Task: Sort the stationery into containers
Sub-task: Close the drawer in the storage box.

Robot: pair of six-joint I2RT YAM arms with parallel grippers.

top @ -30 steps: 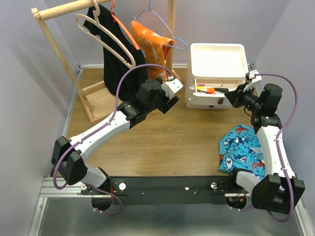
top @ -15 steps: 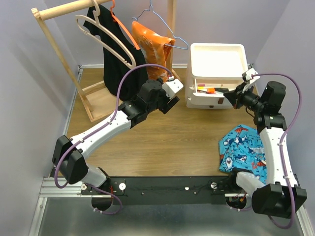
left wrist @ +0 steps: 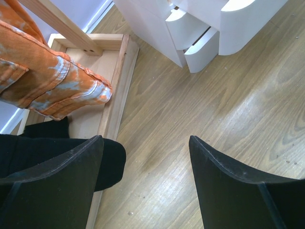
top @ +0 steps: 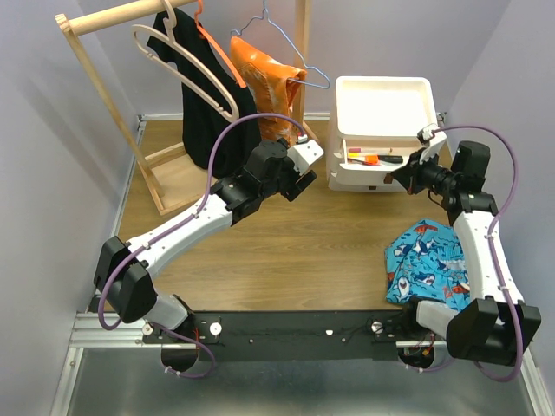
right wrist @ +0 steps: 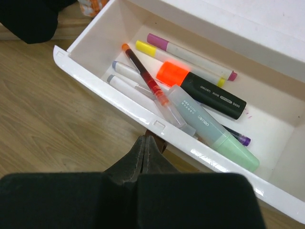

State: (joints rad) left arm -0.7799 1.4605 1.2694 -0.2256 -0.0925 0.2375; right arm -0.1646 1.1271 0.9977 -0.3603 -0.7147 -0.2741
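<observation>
The white drawer unit stands at the back right, its top drawer pulled out. Inside lie several stationery items: a black highlighter with an orange cap, a pale green highlighter, a red pen and white markers. My right gripper is shut, its tips against the drawer's front just below the rim, beside the small brown pull tab; nothing shows between the fingers. My left gripper hovers open and empty over the wood floor, left of the unit.
A wooden clothes rack with a black garment and an orange garment fills the back left, close to the left arm. A blue shark-print cloth lies beside the right arm. Walls close in on both sides.
The right arm has turned slightly at the open drawer's front and its jaws have closed fully. The left arm has not moved.
</observation>
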